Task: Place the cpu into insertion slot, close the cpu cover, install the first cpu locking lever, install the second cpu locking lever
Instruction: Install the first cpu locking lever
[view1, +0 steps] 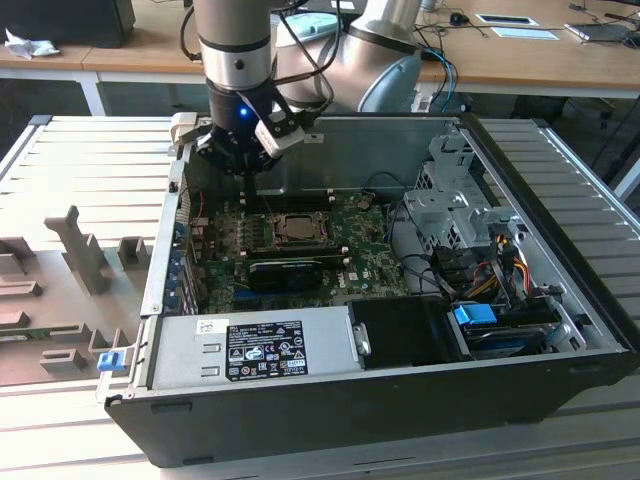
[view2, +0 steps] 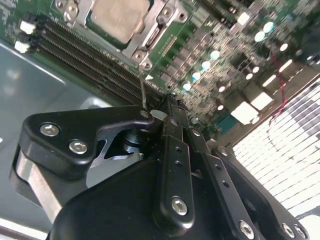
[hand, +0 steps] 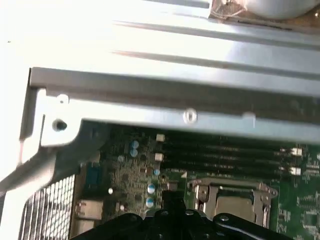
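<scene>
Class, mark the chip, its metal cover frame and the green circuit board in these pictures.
chip (view2: 119, 16): second wrist view, middle of its silver top.
cover frame (view2: 149, 42): second wrist view, silvery bar beside the chip.
green circuit board (hand: 305, 209): first wrist view, bare green patch past the cover frame.

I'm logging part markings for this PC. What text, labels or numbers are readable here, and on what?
Black-and-white label on the power supply: print too small to read.
Small white sticker beside it: too small to read.
Top of the cpu: no marking legible.
Green circuit board print: blurred, unreadable.
Nothing can be quoted.
</scene>
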